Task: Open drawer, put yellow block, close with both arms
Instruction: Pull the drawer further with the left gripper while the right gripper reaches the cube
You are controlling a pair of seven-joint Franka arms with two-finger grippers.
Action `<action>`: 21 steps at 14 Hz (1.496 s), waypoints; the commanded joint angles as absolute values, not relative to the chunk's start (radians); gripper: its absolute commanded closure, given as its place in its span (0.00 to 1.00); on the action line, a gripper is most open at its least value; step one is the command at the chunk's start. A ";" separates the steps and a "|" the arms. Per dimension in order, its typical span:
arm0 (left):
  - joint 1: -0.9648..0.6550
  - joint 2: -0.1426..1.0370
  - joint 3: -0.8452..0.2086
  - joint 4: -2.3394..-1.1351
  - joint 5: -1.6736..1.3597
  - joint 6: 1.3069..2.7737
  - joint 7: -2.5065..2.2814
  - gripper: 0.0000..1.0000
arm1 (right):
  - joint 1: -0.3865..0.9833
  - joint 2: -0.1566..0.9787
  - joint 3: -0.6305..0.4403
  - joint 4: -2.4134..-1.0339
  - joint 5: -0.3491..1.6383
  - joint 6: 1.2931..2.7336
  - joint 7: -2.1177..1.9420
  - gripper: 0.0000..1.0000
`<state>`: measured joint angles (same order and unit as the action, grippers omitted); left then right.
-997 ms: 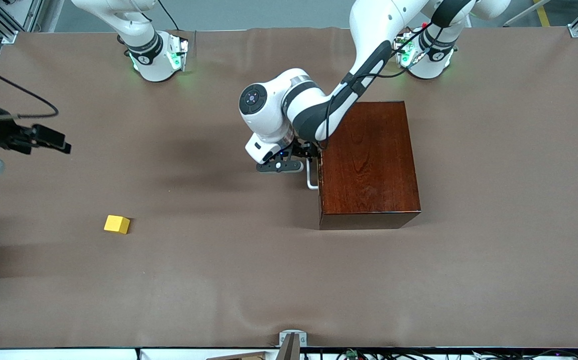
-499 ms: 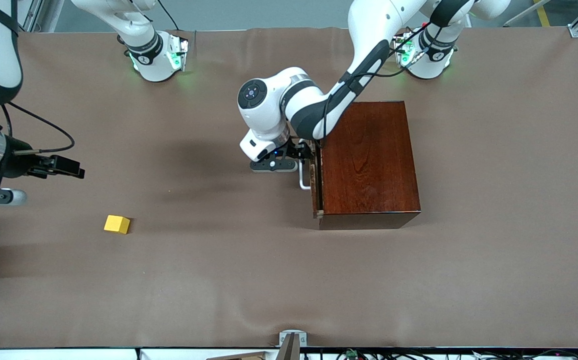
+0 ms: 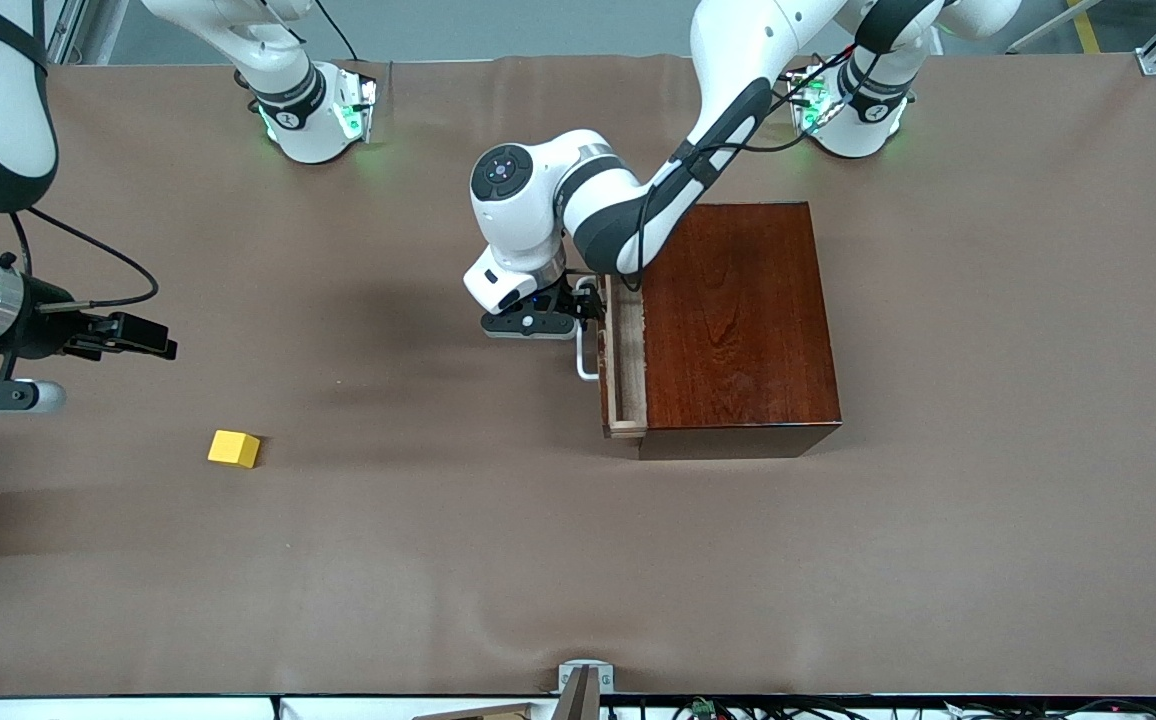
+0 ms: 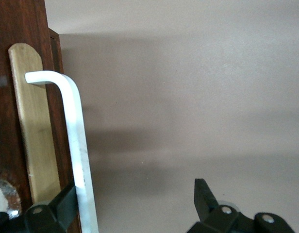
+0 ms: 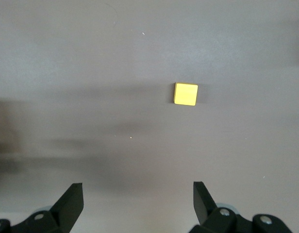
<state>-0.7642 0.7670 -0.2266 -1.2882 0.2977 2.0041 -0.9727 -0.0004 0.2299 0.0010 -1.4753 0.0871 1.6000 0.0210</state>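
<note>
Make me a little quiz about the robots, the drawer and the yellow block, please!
1. True or false: the yellow block already lies in the drawer.
2. Which gripper hooks the white handle? A) left gripper B) right gripper
3. Fill in: the right gripper's fingers are ____, above bare table near the block.

Key: 1 false, it sits on the table. 2 A. 3 open.

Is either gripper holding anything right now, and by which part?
Neither grips anything. The left gripper is open, one finger hooked inside the drawer's white handle. The right gripper hangs open over the table near the yellow block.
</note>
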 commanded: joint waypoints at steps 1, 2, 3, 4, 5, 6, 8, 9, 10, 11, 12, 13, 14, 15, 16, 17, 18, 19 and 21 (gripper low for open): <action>-0.770 0.807 -0.236 -1.244 0.287 2.118 -0.976 0.00 | 0.002 0.233 0.000 -1.465 0.072 1.598 0.017 0.00; -0.770 0.811 -0.236 -1.244 0.285 2.132 -0.976 0.00 | 0.002 0.233 0.000 -1.465 0.072 1.598 0.017 0.00; -0.770 0.815 -0.236 -1.244 0.285 2.150 -0.976 0.00 | 0.000 0.236 0.000 -1.465 0.072 1.598 0.017 0.00; -0.770 0.818 -0.236 -1.244 0.285 2.169 -0.977 0.00 | -0.003 0.253 0.000 -1.465 0.071 1.598 0.017 0.00; -0.770 0.819 -0.236 -1.243 0.273 2.183 -0.977 0.00 | -0.009 0.282 0.000 -1.465 0.072 1.598 0.017 0.00; -0.770 0.819 -0.236 -1.243 0.256 2.200 -0.976 0.00 | -0.014 0.317 -0.002 -1.463 0.075 1.598 0.017 0.00; -0.770 0.818 -0.236 -1.239 0.250 2.209 -0.977 0.00 | -0.018 0.336 -0.002 -1.463 0.080 1.600 0.017 0.00; -0.770 0.818 -0.238 -1.239 0.250 2.210 -0.976 0.00 | -0.021 0.351 -0.002 -1.463 0.080 1.598 0.017 0.00; -0.770 0.816 -0.239 -1.239 0.250 2.212 -0.976 0.00 | -0.026 0.362 -0.003 -1.463 0.080 1.600 0.017 0.00; -0.770 0.816 -0.239 -1.238 0.250 2.214 -0.976 0.00 | -0.029 0.380 -0.003 -1.463 0.078 1.601 0.017 0.00; -0.770 0.816 -0.239 -1.238 0.250 2.215 -0.976 0.00 | -0.043 0.397 -0.005 -1.463 0.078 1.615 0.017 0.00; -0.770 0.815 -0.239 -1.238 0.250 2.215 -0.976 0.00 | -0.049 0.417 -0.005 -1.465 0.074 1.662 0.015 0.00; -0.770 0.815 -0.238 -1.239 0.250 2.215 -0.977 0.00 | -0.063 0.431 -0.005 -1.479 0.075 1.731 0.014 0.00; -0.770 0.810 -0.236 -1.239 0.250 2.214 -0.977 0.00 | -0.078 0.449 -0.005 -1.495 0.075 1.773 0.011 0.00; -0.767 0.807 -0.233 -1.239 0.250 2.209 -0.976 0.00 | -0.093 0.471 -0.005 -1.500 0.075 1.808 -0.006 0.00; -0.762 0.804 -0.235 -1.239 0.249 2.206 -0.976 0.00 | -0.098 0.491 -0.005 -1.502 0.077 1.836 -0.026 0.00; -0.761 0.804 -0.235 -1.239 0.236 2.204 -0.976 0.00 | -0.100 0.512 -0.005 -1.502 0.075 1.865 -0.034 0.00; -0.761 0.804 -0.233 -1.239 0.229 2.204 -0.976 0.00 | -0.095 0.532 -0.005 -1.503 0.075 1.899 -0.034 0.00; -0.759 0.804 -0.230 -1.238 0.229 2.206 -0.976 0.00 | -0.080 0.561 -0.006 -1.551 0.045 2.029 -0.032 0.00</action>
<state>-0.7468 0.7651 -0.2224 -1.2997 0.2494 2.0669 -0.9859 -0.0861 0.5422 -0.0167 -1.5195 0.0773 1.9412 -0.0291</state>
